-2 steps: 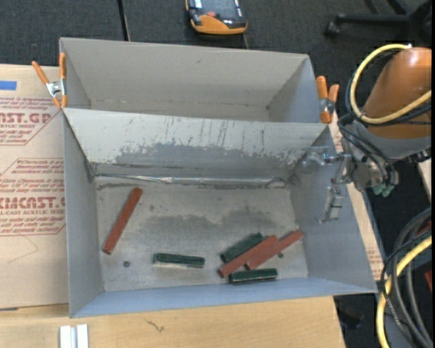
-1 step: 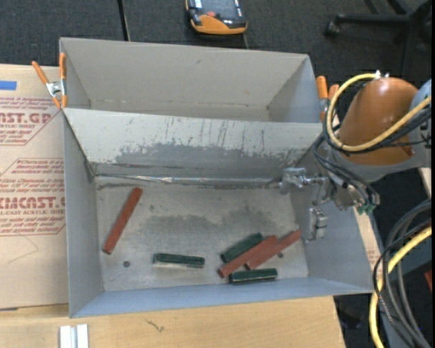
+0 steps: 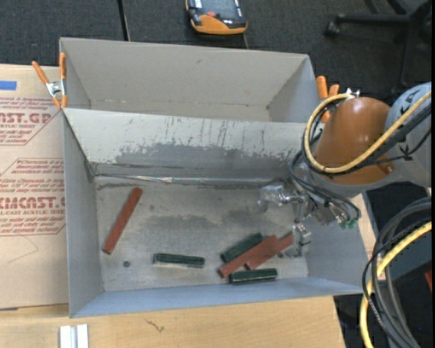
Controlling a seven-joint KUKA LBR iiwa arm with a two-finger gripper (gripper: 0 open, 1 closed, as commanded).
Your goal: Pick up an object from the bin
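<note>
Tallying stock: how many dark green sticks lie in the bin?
3 dark green sticks: one front-centre, one just behind the right red-brown stick at, one in front of it. The gripper may hide more.

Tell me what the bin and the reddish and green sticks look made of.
Bin: grey sheet metal, matte, its sloped wall scuffed and scratched. Reddish-brown stick at left: straight, dull, evenly coloured; plastic or painted wood, hard to tell. Dark green stick near the front: same bar shape, likely the same material.
</note>
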